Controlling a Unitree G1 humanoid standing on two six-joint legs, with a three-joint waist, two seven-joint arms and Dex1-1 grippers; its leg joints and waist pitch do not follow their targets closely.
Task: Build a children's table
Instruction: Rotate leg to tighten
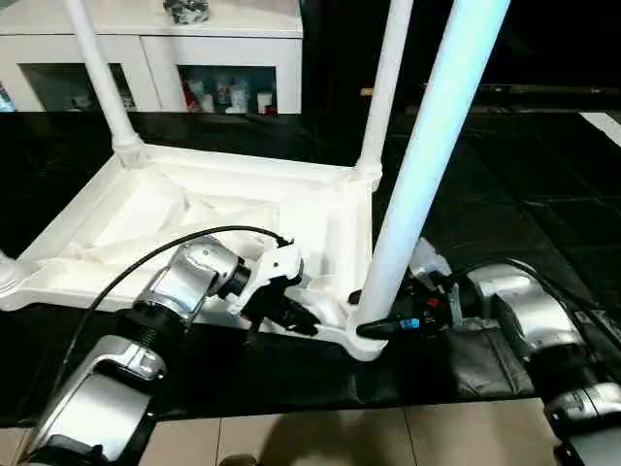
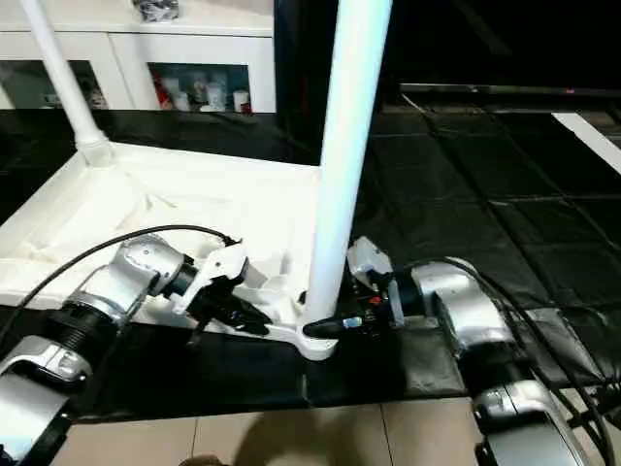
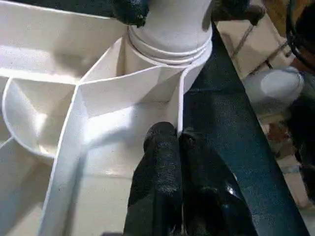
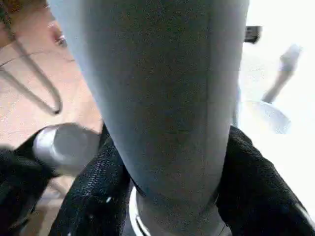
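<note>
Writing: none legible.
Left gripper: fingers pressed together on tabletop near rim wall.
Right gripper: clamped around near-right leg base.

Head pair overlooks near leg; wrist views close on same leg.

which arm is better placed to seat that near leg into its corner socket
Right. The right gripper has a finger on each side of the near leg just above its corner socket. The left gripper is shut on the tabletop's rim, steadying it.
</note>
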